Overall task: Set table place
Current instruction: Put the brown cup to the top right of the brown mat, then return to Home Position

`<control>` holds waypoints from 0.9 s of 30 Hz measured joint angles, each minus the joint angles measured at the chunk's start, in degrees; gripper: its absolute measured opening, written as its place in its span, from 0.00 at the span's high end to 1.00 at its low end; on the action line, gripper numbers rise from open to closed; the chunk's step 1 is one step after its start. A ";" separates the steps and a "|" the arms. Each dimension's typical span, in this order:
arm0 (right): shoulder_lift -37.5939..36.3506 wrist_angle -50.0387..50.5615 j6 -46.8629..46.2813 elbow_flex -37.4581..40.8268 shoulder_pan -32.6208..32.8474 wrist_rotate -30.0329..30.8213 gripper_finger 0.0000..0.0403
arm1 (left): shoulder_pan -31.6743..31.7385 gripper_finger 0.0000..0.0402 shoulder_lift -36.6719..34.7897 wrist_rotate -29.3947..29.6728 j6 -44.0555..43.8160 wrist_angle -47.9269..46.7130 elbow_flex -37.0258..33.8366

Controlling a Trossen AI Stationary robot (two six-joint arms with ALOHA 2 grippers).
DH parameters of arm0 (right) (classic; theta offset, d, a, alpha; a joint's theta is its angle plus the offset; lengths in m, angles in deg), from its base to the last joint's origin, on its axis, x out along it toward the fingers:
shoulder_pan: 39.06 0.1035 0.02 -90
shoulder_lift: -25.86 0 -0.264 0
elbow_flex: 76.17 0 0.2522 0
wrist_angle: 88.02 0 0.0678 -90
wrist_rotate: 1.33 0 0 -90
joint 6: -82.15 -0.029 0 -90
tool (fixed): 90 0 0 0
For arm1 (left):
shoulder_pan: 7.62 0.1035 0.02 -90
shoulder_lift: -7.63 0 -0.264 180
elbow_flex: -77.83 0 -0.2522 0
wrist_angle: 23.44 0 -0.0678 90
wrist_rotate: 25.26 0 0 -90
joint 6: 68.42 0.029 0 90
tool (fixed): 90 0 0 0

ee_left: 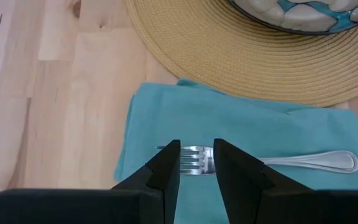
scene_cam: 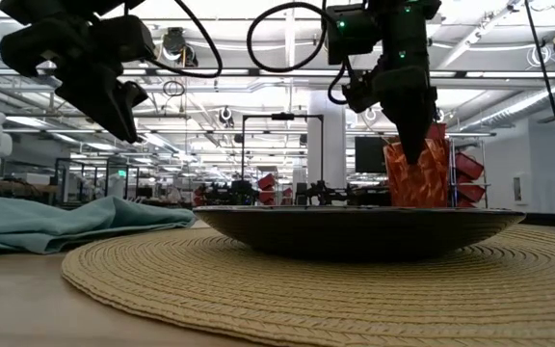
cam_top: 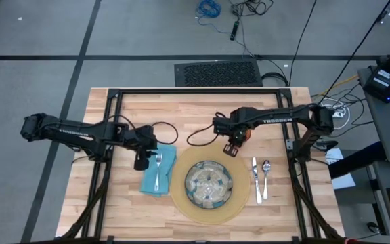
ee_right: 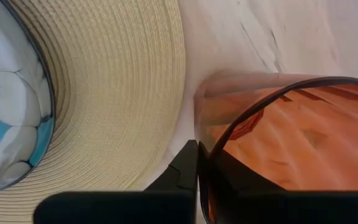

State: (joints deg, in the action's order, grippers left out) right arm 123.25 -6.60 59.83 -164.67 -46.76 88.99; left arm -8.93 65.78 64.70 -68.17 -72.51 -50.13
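- From above: my right gripper hangs over the table just past the far rim of the round woven mat, clamped on the rim of the small orange cup. The glass plate sits in the middle of the mat, with the knife and spoon side by side to its right, both lying near-to-far. My left gripper hovers at the far end of the teal napkin, where the fork lies along the napkin's long side.
- From table height: the cup stands just behind the plate's dark rim, upright, with my right fingers coming down into it from above. I cannot tell whether its base touches the wood. The left gripper hangs clear above the napkin.
- Left wrist: my left fingers stand narrowly apart and empty, with the fork's tines showing in the gap and its handle running off sideways.
- Right wrist: one finger is inside the cup wall and one outside, pinched tight, the mat's edge just beside the cup.
- My judgement: the right arm owns the coming move. The cup's spot lies on bare wood just off the mat, straight below the grip, so the move is a release.
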 joint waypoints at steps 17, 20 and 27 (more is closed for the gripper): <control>-0.01 -0.20 -1.49 0.00 1.80 -0.46 0.85 | -0.34 0.79 0.00 0.02 0.02 -0.08 0.00; -0.04 -0.18 -2.11 0.00 1.88 -0.42 0.83 | -0.34 0.79 0.00 0.02 0.01 -0.08 0.00; -0.62 1.54 -2.48 -3.42 2.06 1.99 0.81 | -0.34 0.79 0.00 0.02 -0.02 -0.10 0.00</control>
State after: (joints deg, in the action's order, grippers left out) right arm 122.63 -5.06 57.34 -168.09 -44.71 90.97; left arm -9.27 65.78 64.72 -68.19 -72.60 -50.13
